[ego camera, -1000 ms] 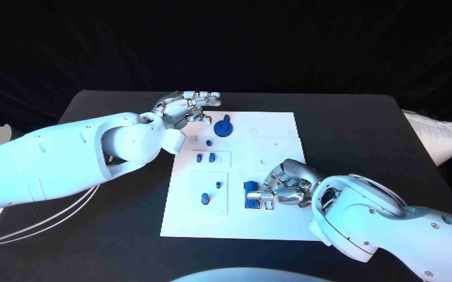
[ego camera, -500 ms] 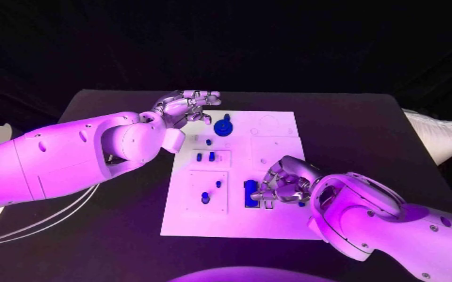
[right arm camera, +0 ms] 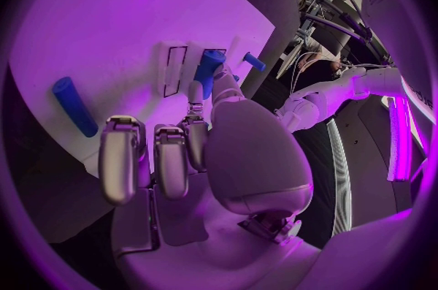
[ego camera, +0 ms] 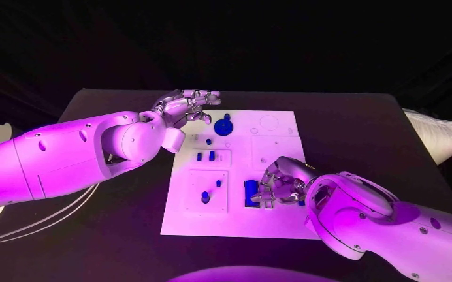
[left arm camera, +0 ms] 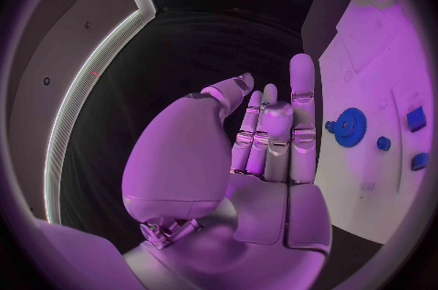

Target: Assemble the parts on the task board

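The white task board (ego camera: 275, 143) lies mid-table. On it are a blue gear (ego camera: 223, 126), two small blue pegs (ego camera: 206, 156), two more pegs (ego camera: 204, 197) on a near plate, and a blue block (ego camera: 251, 192). My right hand (ego camera: 283, 184) sits on the board's near right part beside the block. In the right wrist view its thumb tip is by the blue block in its slot, and another blue peg (right arm camera: 73, 106) lies flat nearby. My left hand (ego camera: 189, 107) hovers at the board's far left corner with fingers (left arm camera: 301, 115) straight and apart, holding nothing. The gear (left arm camera: 347, 126) lies beside it.
The black table (ego camera: 358, 125) surrounds the board, with bare room on the right and far sides. White cables (ego camera: 38, 223) hang off the near left edge. My left forearm (ego camera: 85, 158) crosses the table's left part.
My right arm has edged slightly left over the board's near part, its hand staying by the blue block. The left hand has not moved.
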`<control>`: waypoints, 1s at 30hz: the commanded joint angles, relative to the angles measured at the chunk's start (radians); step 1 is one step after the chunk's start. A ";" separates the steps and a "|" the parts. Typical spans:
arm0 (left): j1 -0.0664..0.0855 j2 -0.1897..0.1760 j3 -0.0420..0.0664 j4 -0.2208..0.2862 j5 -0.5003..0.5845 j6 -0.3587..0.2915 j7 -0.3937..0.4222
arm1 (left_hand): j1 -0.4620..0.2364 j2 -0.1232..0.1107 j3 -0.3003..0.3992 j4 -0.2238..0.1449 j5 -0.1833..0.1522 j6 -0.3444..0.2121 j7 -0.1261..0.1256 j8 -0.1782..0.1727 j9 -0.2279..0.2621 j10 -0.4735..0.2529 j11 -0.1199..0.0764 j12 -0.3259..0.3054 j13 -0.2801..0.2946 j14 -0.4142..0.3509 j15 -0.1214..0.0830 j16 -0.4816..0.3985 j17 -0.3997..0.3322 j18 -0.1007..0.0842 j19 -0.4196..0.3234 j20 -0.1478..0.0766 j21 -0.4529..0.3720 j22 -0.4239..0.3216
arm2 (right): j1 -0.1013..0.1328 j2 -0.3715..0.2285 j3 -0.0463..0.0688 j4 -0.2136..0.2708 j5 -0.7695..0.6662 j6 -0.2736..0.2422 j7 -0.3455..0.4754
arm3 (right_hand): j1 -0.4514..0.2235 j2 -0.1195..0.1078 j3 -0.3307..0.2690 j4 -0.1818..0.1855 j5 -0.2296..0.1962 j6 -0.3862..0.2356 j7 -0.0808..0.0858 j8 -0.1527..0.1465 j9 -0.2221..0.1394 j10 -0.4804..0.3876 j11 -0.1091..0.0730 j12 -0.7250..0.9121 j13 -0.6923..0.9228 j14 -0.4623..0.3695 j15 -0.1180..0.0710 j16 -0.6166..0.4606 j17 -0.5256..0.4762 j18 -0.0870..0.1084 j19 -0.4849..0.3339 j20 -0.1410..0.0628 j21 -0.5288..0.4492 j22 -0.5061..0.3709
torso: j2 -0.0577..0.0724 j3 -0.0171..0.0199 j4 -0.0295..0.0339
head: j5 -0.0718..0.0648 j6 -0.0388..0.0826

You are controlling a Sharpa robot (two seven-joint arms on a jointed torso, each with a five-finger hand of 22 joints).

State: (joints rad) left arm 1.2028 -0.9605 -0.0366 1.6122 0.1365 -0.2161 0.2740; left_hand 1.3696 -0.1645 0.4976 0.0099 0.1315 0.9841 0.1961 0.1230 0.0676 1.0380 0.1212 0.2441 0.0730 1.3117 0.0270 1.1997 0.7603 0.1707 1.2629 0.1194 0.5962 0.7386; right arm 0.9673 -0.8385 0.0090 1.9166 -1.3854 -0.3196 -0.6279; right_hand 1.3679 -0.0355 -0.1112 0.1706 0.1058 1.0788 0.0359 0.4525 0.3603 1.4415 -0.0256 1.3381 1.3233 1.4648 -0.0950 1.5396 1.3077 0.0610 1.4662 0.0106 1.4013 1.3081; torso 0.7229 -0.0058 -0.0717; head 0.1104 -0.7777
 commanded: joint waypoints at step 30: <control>-0.001 0.000 0.000 -0.003 -0.004 0.019 0.007 | 0.002 0.007 -0.002 0.000 0.004 -0.007 0.003 0.003 0.001 -0.006 0.002 0.004 0.001 -0.009 0.002 0.006 -0.001 0.011 0.000 0.003 -0.004 -0.002 | 0.006 -0.281 -0.003 0.071 -0.036 -0.008 0.048 | 0.002 0.065 -0.040 0.029 0.192 -0.071 0.061 -0.191 -0.116 -0.012 0.039 -0.071 -0.011 0.099 0.038 0.010 0.232 -0.001 0.011 0.035 -0.008 -0.008 | -0.013 -0.0042 -0.0255 | -0.021 0.017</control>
State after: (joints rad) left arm 1.2018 -0.9629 -0.0372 1.6089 0.1358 -0.2155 0.2738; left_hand 1.3696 -0.1646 0.4976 0.0099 0.1315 0.9841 0.1961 0.1230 0.0677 1.0381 0.1213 0.2440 0.0730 1.3118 0.0270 1.1997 0.7605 0.1707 1.2629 0.1193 0.5962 0.7386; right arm 0.9767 -1.1193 0.0069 1.9885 -1.3625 -0.3835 -0.4954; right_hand 1.3661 0.0267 -0.1488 0.2000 0.2963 1.0034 0.0971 0.2645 0.2457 1.4226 0.0159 1.2737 1.4624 1.4667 -0.0530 1.5479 1.3074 0.0610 1.4643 0.0453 1.3903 1.2989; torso 0.7123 -0.0093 -0.0915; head 0.0906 -0.7610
